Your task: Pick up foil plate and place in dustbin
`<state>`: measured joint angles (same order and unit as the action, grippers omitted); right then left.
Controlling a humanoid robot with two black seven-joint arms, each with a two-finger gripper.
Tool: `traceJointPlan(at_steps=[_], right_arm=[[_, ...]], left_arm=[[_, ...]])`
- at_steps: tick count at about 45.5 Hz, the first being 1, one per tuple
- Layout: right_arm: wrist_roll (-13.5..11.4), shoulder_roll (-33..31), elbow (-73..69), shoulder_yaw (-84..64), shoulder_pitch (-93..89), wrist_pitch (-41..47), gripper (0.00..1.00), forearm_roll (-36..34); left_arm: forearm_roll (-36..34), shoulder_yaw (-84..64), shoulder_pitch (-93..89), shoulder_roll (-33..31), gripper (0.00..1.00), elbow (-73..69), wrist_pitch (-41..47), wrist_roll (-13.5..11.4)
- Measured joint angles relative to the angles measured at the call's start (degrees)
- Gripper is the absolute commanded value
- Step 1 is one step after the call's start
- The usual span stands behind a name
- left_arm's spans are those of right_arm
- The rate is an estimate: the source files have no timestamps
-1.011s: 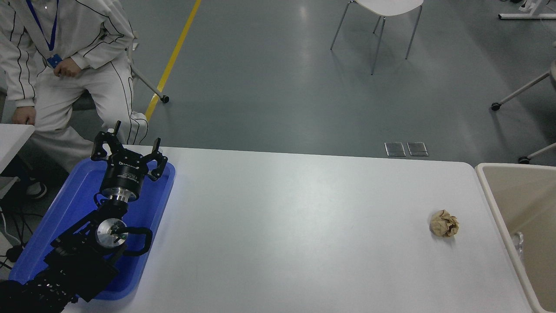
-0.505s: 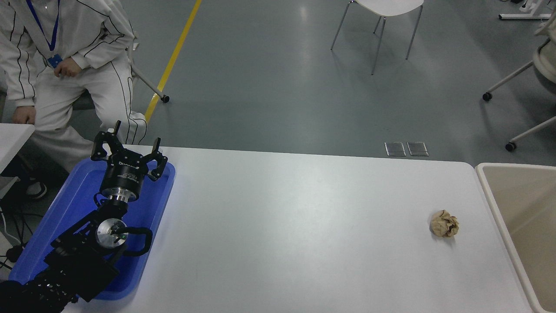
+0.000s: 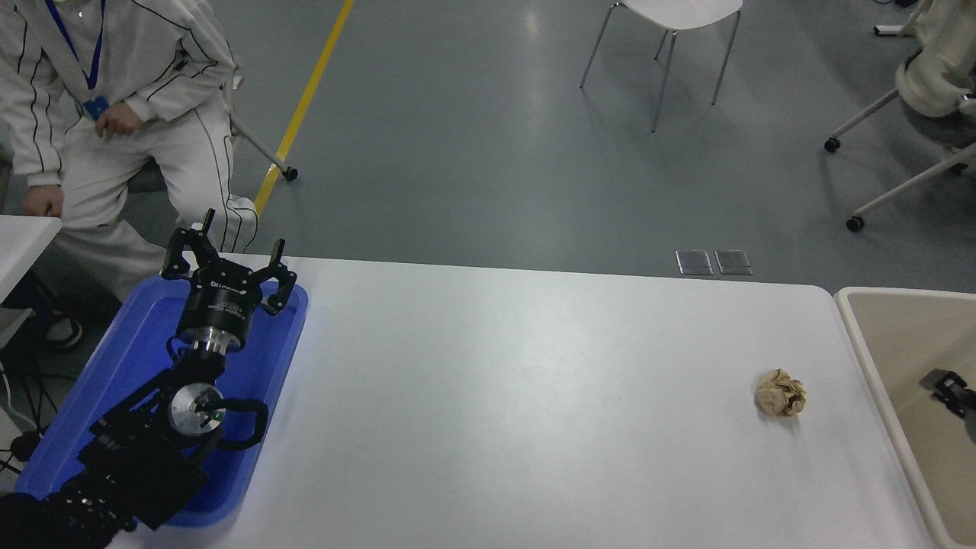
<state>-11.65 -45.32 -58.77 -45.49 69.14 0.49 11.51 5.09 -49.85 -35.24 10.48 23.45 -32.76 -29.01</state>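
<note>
The foil plate does not show anywhere in this view. The dustbin (image 3: 862,328), beige with a pale rim, stands at the table's right end and is cut off by the picture's edge. A black part of my right gripper (image 3: 950,387) pokes in from the right edge over the bin's inside, and too little of it shows to judge its state. My left gripper (image 3: 229,255) is parked at the lower left above the blue tray, open and holding nothing.
A crumpled brown paper ball (image 3: 780,392) lies on the white table (image 3: 518,396) near the bin. The blue tray (image 3: 263,358) sits at the left edge. A person (image 3: 114,114) sits beyond the far left corner. Chairs stand on the floor behind.
A shiny glint low in the bin a second ago is gone. The black part of my right gripper has come into view over the bin. A wheeled chair at the top right rolled left.
</note>
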Motion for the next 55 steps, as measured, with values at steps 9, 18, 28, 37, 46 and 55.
traceJointPlan(at_steps=[9, 18, 28, 37, 46, 55], right_arm=[[-0.02, 0.17, -6.32, -8.53, 12.50, 14.89, 1.00, 0.36], [-0.13, 1.32, -8.55, -12.29, 21.94, 30.55, 1.00, 0.66], [-0.25, 3.88, -9.58, -14.73, 31.07, 39.76, 1.00, 0.76], [-0.29, 6.45, -10.08, -15.98, 38.84, 42.69, 1.00, 0.36], [-0.29, 8.71, -10.32, -16.61, 44.99, 43.79, 1.00, 0.01], [-0.31, 10.27, -10.42, -17.59, 49.18, 44.24, 1.00, -0.16]], left_arm=[[0.01, 0.00, -0.01, -0.01, 1.00, 0.02, -0.01, 0.00], [0.00, 0.00, 0.00, -0.01, 1.00, 0.02, -0.03, 0.00], [0.01, 0.01, 0.00, 0.00, 1.00, 0.02, -0.03, 0.00], [0.01, 0.01, 0.00, 0.00, 1.00, 0.01, -0.03, 0.00], [0.01, 0.01, 0.00, 0.00, 1.00, 0.02, -0.03, 0.00], [0.01, 0.00, 0.00, 0.01, 1.00, 0.02, -0.03, 0.00]])
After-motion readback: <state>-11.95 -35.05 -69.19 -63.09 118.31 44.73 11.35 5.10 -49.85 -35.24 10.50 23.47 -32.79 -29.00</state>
